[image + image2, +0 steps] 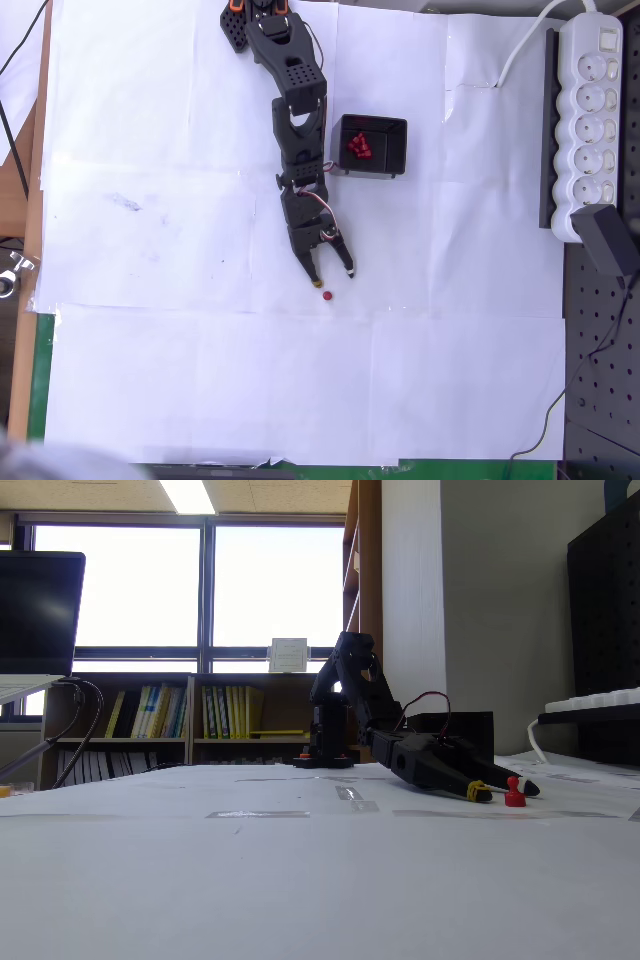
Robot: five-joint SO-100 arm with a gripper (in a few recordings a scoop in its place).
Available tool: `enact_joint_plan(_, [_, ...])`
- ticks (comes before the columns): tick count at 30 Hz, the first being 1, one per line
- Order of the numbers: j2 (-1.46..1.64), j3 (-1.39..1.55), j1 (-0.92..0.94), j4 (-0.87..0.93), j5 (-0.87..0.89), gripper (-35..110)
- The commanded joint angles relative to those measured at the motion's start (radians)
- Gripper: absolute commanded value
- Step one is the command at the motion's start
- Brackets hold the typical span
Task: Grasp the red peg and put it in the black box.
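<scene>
**Room and surroundings**

Tabletop covered with taped white paper sheets; wooden edge at left in the overhead view, black perforated board at right. Fixed view: wide windows, bright daylight outside. Ceiling light panel lit. Low bookshelves under the windows, holding books. Tall wooden shelf unit beside a pale wall. Dark monitor at left.
</scene>
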Motion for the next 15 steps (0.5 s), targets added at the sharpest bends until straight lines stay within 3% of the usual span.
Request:
enact_joint_plan(1, [-0.008, 0.083, 0.028, 0.011, -0.026, 25])
enact_joint_plan(15, [0.023, 0.123, 0.069, 0.031, -0.028, 25])
